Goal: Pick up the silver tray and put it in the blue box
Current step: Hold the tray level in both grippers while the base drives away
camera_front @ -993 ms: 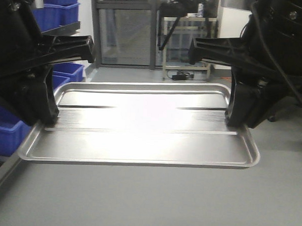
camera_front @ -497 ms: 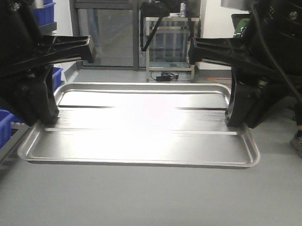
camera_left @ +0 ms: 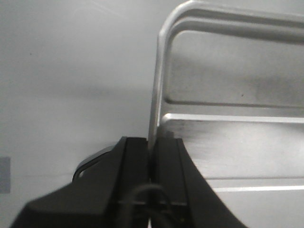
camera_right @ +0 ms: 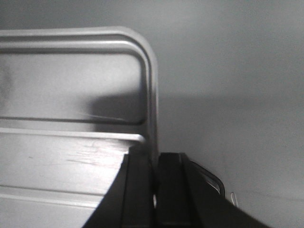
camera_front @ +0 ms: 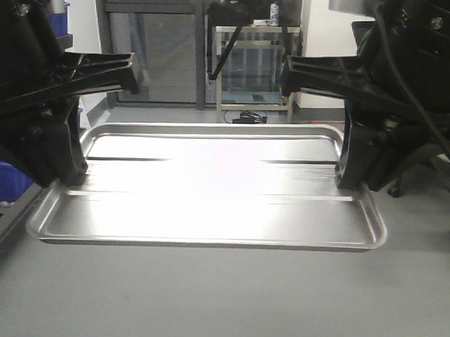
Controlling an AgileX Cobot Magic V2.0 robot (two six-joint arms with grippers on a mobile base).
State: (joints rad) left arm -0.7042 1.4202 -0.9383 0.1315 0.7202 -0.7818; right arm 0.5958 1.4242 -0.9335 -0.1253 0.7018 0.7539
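The silver tray (camera_front: 209,197) hangs level in the air above the grey floor, held at both short ends. My left gripper (camera_front: 69,179) is shut on its left rim. In the left wrist view the tray (camera_left: 228,95) runs up and right from my left gripper (camera_left: 152,145), whose jaws pinch the rim. My right gripper (camera_front: 350,180) is shut on the right rim. In the right wrist view the tray (camera_right: 71,90) lies left of my right gripper (camera_right: 155,159). The blue box is partly in view.
Narrow blue bins (camera_front: 6,179) stand at the far left by a rack edge (camera_front: 9,224). A metal trolley (camera_front: 251,66) and a dark door (camera_front: 151,55) are ahead. A chair base (camera_front: 425,168) is at the right. Grey floor (camera_front: 220,301) lies below.
The background has slid right to left across the frames while the tray and both arms keep their place in view; the blue bins at left have mostly left the view.
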